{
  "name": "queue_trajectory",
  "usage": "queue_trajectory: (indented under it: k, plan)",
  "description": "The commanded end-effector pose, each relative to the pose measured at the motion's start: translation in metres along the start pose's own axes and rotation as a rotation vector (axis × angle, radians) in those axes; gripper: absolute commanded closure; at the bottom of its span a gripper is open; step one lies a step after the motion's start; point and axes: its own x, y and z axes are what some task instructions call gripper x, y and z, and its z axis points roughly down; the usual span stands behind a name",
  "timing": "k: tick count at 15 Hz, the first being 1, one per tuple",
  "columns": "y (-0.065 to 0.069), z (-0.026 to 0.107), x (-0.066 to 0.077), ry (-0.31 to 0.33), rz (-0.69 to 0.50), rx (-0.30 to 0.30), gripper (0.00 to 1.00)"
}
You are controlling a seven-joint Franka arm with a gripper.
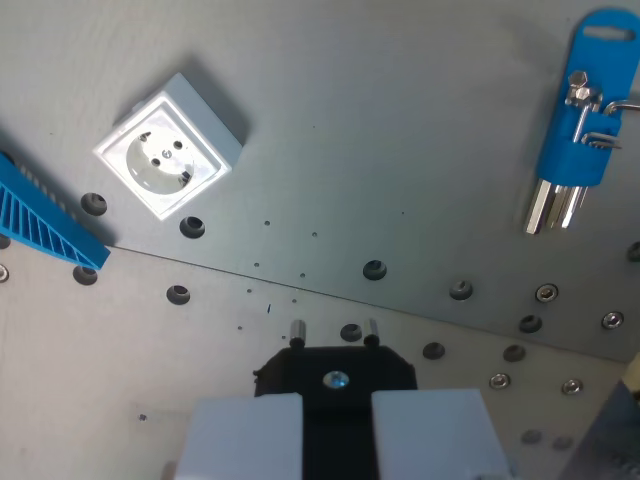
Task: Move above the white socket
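At the bottom edge of the wrist view the pincer [337, 425] fills the foreground: two pale finger blocks [245, 440] clamp a black plug [335, 375] between them, its two metal pins [297, 330] pointing up the picture over the grey metal desk [400, 150]. A seam crosses the desk just beyond the pins, lined with round holes [374, 269] and small screws [546, 293]. Further off, toward the wrist view's left, the white socket [170, 145] lies flat on the desk, turned diagonally, with its round face and two pin holes showing; it is well apart from the plug. Near the socket, at the left edge, sits a blue ribbed plastic part [40, 225], not touching it. At the far right a blue holder [588, 100] carries shiny metal cylinders [553, 208] and a bolt.
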Motion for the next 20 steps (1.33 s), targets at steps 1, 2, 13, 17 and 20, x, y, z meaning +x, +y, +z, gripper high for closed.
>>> queue_trajectory:
  k: [1,2,13,17,20]
  plan:
    - [0.000,0.000,0.000,0.000,0.000,0.000,1.00]
    - [0.000,0.000,0.000,0.000,0.000,0.000,1.00]
    - [-0.003,0.007,-0.001,0.011,-0.049,-0.003,1.00]
    - [-0.007,0.015,-0.003,0.038,-0.087,-0.009,1.00]
    - [-0.010,0.024,-0.004,0.058,-0.120,-0.015,1.00]
